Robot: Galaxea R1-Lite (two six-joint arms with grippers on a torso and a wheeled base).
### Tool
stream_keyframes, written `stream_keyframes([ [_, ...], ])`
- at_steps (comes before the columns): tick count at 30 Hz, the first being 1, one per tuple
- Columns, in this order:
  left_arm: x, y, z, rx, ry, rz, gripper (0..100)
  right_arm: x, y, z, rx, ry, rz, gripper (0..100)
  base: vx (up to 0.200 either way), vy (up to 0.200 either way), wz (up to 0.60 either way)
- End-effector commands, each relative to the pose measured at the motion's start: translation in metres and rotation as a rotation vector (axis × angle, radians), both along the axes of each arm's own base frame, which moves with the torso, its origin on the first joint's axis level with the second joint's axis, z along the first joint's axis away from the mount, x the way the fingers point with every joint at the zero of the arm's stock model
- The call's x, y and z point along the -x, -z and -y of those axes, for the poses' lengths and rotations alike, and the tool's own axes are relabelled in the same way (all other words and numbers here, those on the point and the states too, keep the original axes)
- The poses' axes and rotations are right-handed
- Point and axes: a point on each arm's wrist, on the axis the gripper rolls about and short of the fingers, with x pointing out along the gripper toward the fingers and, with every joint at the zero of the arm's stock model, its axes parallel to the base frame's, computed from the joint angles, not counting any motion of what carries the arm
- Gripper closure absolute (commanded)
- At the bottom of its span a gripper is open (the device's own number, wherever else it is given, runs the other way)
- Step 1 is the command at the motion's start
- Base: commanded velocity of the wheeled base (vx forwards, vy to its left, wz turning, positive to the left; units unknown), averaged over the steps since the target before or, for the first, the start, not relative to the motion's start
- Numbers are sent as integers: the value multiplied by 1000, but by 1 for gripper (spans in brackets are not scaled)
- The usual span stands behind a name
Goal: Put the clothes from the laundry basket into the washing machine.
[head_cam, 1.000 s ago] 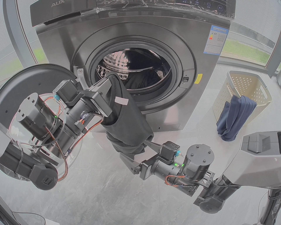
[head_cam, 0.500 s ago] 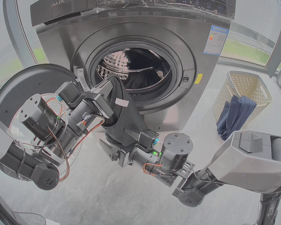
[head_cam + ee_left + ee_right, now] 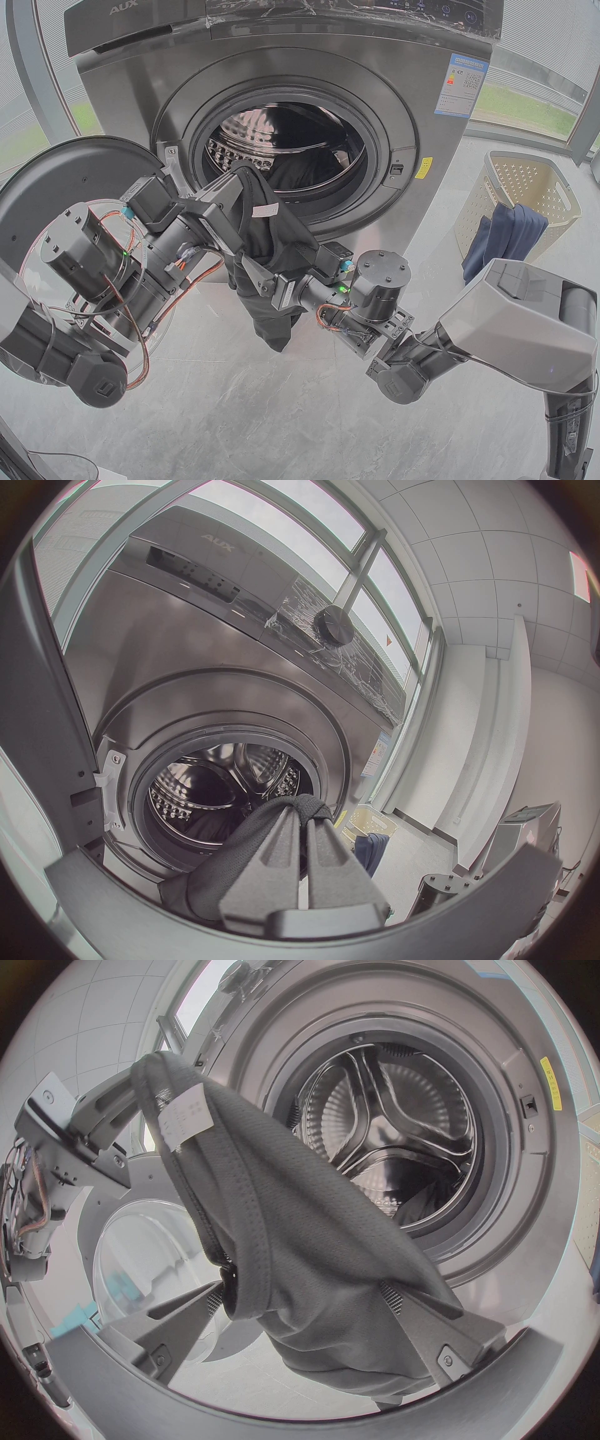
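1. A grey front-loading washing machine (image 3: pixel 375 81) takes up most of the head view. Its round door (image 3: pixel 69 175) is swung fully open to the robot's left, and the steel drum (image 3: pixel 269 131) lies exposed.
2. A pale perforated laundry basket (image 3: pixel 531 181) stands on the floor to the right of the machine, well apart from both arms.
3. A black garment (image 3: pixel 275 234) hangs in the air just in front of the drum opening. Its top edge is level with the lower rim and its tail dangles toward the floor. It is outside the machine, so this piece is only partly delivered.
4. A blue garment (image 3: pixel 506 240) is draped over the basket's front rim and untouched. It looks like the next piece to move.
5. A dark bundle (image 3: pixel 306 169) lies low inside the drum, most likely clothing already loaded.
6. The left hand (image 3: pixel 232 184) is clamped narrow on the black garment's upper hem and holds it up at the opening.
7. The right hand (image 3: pixel 278 265) sits lower, fingers spread wide, with the garment's middle bunched between them but not pinched.
8. A small white label (image 3: pixel 265 210) shows on the black cloth near the left hand.
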Motion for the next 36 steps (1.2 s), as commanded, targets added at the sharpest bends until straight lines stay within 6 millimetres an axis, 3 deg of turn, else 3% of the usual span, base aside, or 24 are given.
stream_keyframes([
  [1, 0, 1, 0, -3, 1, -5, 100, -1, -6, 3, -8, 5, 10, 0, 0, 0, 0],
  [9, -1, 2, 0, -3, 1, -6, 100, 0, -4, -1, -9, 15, 5, 0, 0, 0, 0],
  [10, 0, 1, 0, -3, 1, -5, 100, 0, -4, -2, -9, 18, 4, 100, 0, 0, 0],
  [20, -7, 6, -2, -5, -26, -18, 100, 16, -17, 5, -7, 3, 2, 100, 0, 0, 0],
  [23, -13, 9, -6, -8, -58, -26, 100, 37, -33, 22, 10, -4, 0, 100, 0, 0, 0],
  [27, -14, 9, -8, -9, -66, -28, 100, 49, -45, 48, 39, 24, 10, 100, 0, 0, 0],
  [30, -14, 8, -9, -6, -65, -26, 100, 49, -53, 63, 37, 51, 17, 100, 0, 0, 0],
  [32, -13, 6, -9, -4, -66, -20, 100, 46, -58, 85, 41, 96, 21, 100, 0, 0, 0],
  [36, -11, 4, -10, -3, -64, -13, 100, 47, -61, 96, 45, 108, 26, 100, 0, 0, 0],
])
